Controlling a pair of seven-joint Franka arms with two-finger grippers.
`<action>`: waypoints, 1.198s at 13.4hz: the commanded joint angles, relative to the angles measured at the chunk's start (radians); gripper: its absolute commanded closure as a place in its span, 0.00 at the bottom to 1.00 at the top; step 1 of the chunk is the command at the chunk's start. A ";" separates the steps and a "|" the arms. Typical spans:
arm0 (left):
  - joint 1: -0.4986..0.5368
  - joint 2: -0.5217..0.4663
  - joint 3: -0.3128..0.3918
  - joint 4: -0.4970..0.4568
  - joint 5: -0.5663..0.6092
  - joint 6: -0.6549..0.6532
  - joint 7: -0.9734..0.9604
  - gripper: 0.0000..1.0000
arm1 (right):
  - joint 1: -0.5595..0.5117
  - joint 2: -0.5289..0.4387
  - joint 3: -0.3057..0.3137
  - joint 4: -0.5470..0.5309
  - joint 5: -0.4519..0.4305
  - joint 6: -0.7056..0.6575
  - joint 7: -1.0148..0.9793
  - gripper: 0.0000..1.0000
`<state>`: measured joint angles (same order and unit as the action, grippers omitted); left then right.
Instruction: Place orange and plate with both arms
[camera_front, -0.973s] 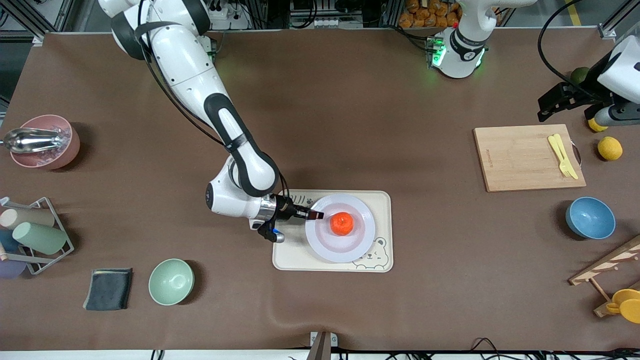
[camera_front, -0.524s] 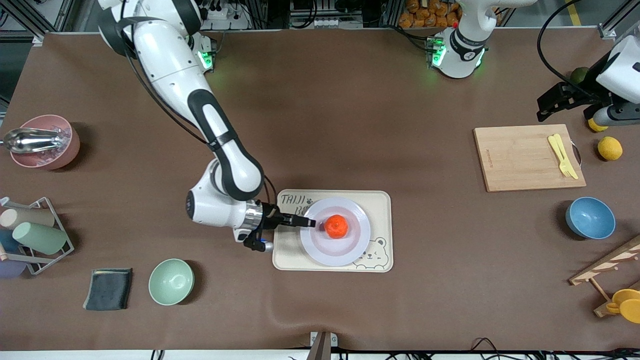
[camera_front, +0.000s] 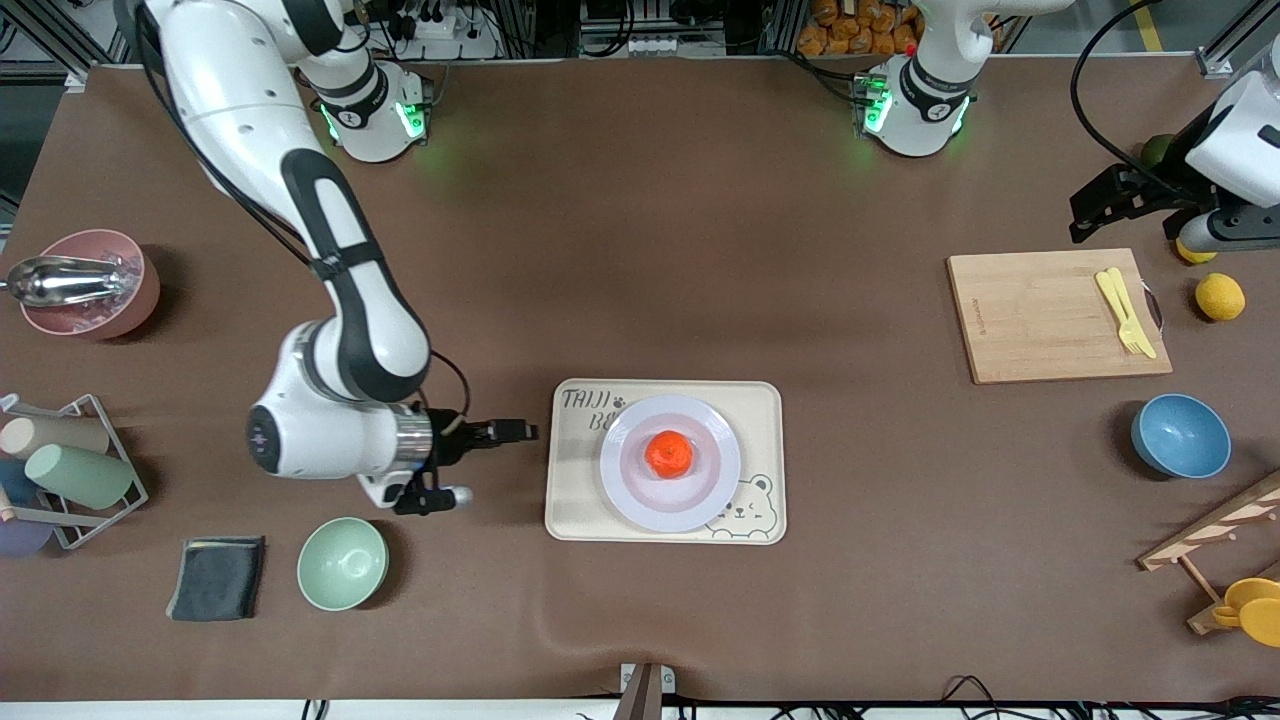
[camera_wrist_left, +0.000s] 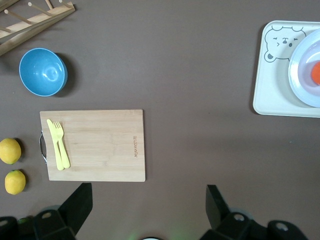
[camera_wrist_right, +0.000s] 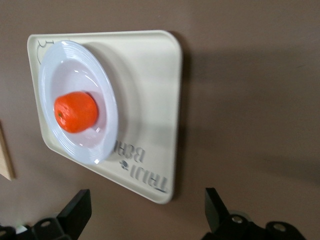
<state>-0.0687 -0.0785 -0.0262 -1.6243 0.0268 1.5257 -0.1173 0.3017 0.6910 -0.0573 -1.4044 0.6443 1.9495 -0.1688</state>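
The orange (camera_front: 669, 455) sits in the middle of the pale plate (camera_front: 702, 502), which rests on the beige bear-printed tray (camera_front: 762, 402). My right gripper (camera_front: 520, 431) is open and empty. It hangs low over bare table beside the tray, toward the right arm's end. In the right wrist view the orange (camera_wrist_right: 75, 111), plate (camera_wrist_right: 75, 62) and tray (camera_wrist_right: 150, 100) lie ahead of the open right gripper (camera_wrist_right: 147, 197). My left gripper (camera_front: 1088, 212) waits open and high by the cutting board. The left gripper (camera_wrist_left: 148, 194) looks down on the board and the things around it.
A wooden cutting board (camera_front: 1040, 320) with yellow cutlery (camera_front: 1125, 312) lies at the left arm's end, with a lemon (camera_front: 1220, 297) and a blue bowl (camera_front: 1180, 435) nearby. At the right arm's end are a mint bowl (camera_front: 342, 563), a dark cloth (camera_front: 217, 577), a cup rack (camera_front: 70, 470) and a pink bowl (camera_front: 90, 285).
My right gripper let go of the plate's rim, opened, and drew back off the tray toward the right arm's end. The plate with the orange shifted slightly that way. The left arm stayed put.
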 joint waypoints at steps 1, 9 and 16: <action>0.007 -0.010 -0.003 0.004 -0.019 -0.016 0.001 0.00 | -0.058 -0.210 0.016 -0.175 -0.160 -0.020 -0.079 0.00; 0.009 -0.012 -0.001 0.004 -0.019 -0.018 0.002 0.00 | -0.260 -0.594 0.016 -0.205 -0.564 -0.263 -0.078 0.00; 0.010 -0.018 0.000 0.004 -0.019 -0.018 0.002 0.00 | -0.254 -0.720 -0.070 -0.173 -0.575 -0.470 0.256 0.00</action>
<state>-0.0669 -0.0808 -0.0251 -1.6226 0.0268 1.5249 -0.1173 0.0432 0.0214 -0.1378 -1.5639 0.0972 1.5213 -0.0383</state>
